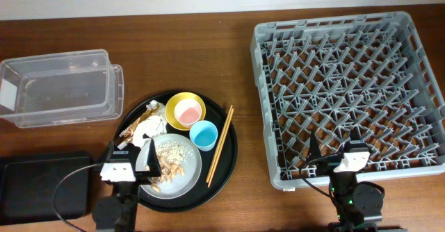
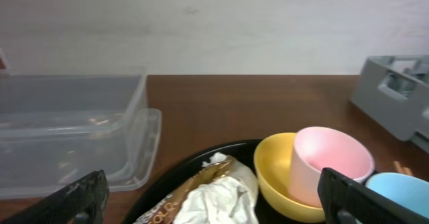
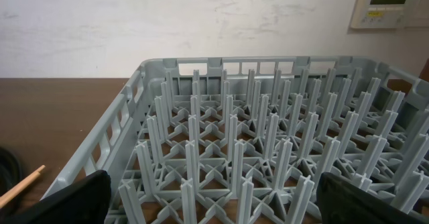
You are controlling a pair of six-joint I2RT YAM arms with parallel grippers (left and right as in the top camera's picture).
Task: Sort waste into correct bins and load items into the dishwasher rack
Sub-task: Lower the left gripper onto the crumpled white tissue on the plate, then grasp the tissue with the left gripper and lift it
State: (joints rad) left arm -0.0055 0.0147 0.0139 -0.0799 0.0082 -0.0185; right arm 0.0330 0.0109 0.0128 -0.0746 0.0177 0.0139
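Note:
On the round black tray [image 1: 226,162] lie a crumpled white tissue [image 1: 154,125] and a gold-brown wrapper [image 1: 141,118]. A yellow bowl [image 1: 175,101] there holds a pink cup [image 1: 188,111]. Beside it stand a light-blue cup [image 1: 203,135], wooden chopsticks [image 1: 220,145] and a pale-grey plate [image 1: 182,176] with beige food scraps [image 1: 170,157]. My left gripper [image 1: 131,153] is open and empty, well above the tissue [image 2: 218,200] and wrapper [image 2: 201,177]. My right gripper [image 1: 336,153] is open and empty over the front edge of the grey dishwasher rack [image 1: 348,86].
The clear plastic tub [image 1: 62,86] stands at the back left, also in the left wrist view [image 2: 67,130]. The shallow black bin [image 1: 42,183] sits at the front left. The rack's upright pegs [image 3: 268,150] fill the right wrist view.

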